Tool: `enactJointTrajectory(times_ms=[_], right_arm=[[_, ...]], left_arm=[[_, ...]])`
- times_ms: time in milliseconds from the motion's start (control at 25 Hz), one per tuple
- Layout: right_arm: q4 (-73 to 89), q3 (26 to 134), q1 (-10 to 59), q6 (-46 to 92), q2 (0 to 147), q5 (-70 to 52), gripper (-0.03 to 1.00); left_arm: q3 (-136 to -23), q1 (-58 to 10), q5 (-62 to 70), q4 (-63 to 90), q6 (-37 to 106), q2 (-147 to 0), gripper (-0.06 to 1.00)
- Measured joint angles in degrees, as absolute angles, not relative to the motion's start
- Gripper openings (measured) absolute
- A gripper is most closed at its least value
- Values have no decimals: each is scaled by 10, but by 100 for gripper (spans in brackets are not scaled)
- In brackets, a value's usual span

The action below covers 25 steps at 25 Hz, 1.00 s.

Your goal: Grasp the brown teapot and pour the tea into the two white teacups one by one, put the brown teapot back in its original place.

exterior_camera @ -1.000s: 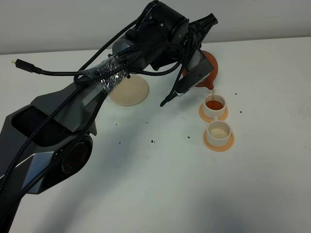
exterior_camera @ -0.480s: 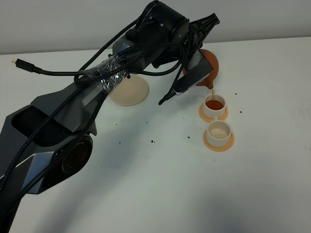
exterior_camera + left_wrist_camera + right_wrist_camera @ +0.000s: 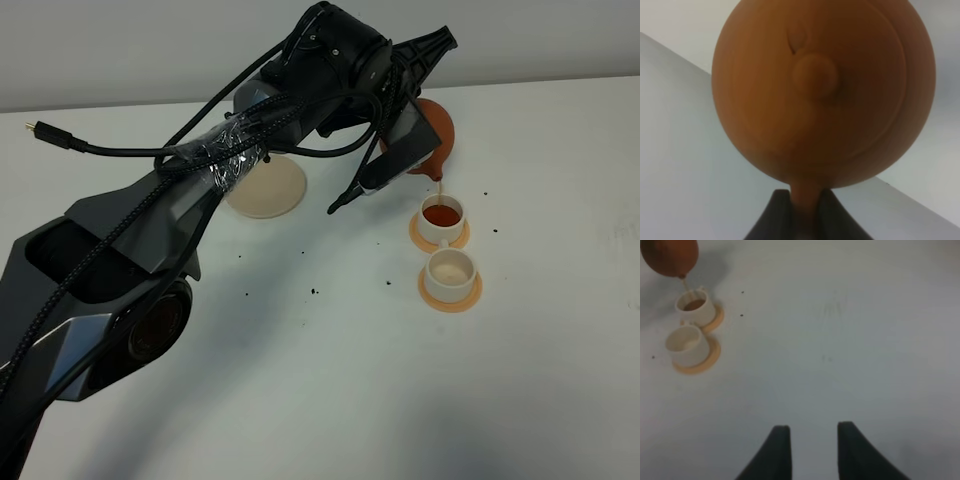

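Note:
The brown teapot (image 3: 434,138) hangs tilted above the farther of the two white teacups (image 3: 441,222). A thin stream of tea (image 3: 439,188) falls from its spout into that cup, which holds reddish liquid. The nearer teacup (image 3: 450,270) looks empty. My left gripper (image 3: 804,212) is shut on the teapot's loop handle, and the pot's lidded body (image 3: 822,90) fills the left wrist view. The cream saucer (image 3: 266,187) lies bare to the left, partly behind the arm. My right gripper (image 3: 812,442) stands open over bare table, well away from the cups (image 3: 694,306).
Each cup stands on a thin orange coaster (image 3: 451,294). A black cable with a gold plug (image 3: 46,131) lies at the far left. Small dark specks (image 3: 315,292) dot the white table. The left arm's body spans the left half of the exterior view.
The teapot stays tilted over the farther cup and the stream keeps running. The left arm has barely shifted.

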<state>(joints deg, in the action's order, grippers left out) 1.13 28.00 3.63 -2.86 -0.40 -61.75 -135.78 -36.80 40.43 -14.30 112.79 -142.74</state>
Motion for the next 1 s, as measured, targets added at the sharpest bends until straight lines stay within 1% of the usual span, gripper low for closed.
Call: enactJointTrajectory(times_ms=[800,1000], right_arm=[[11,280,36,-29,-4,-618,24],[11,280,36,-29,-4,-618,24]], left_arm=[[-1358,-370,401,-143,1128,-1427,12],[-1358,-370,408,-142,1098,-1427,12]])
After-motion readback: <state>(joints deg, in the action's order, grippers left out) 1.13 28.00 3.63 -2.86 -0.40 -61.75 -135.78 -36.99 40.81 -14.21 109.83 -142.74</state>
